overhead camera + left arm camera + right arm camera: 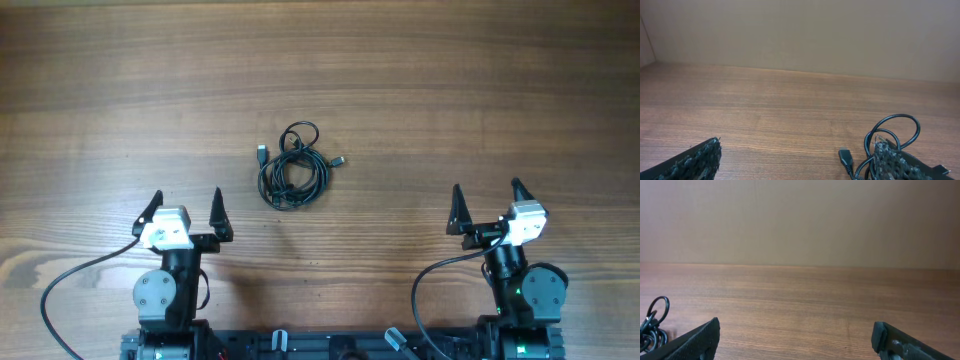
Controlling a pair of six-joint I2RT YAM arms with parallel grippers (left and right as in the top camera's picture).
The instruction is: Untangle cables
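On the bench (450,80), a little left of centre and ahead of both arms, the cables (293,166) lie in one small heap: thin, glossy black cords wound into loose overlapping loops, with one ring poking out at the far side. A silver-tipped plug (262,153) sticks out on the left of the heap and a black one (339,161) on the right. The left gripper (187,194) sits near the heap, the right gripper (486,186) well apart from it; both have their jaws spread wide and hold nothing. Their fingers (695,162) are dark and pointed, with a rough, grainy face seen close up. The bench is brown wood with long straight grain and a soft sheen. Behind it stands a plain, matte beige wall (800,30).
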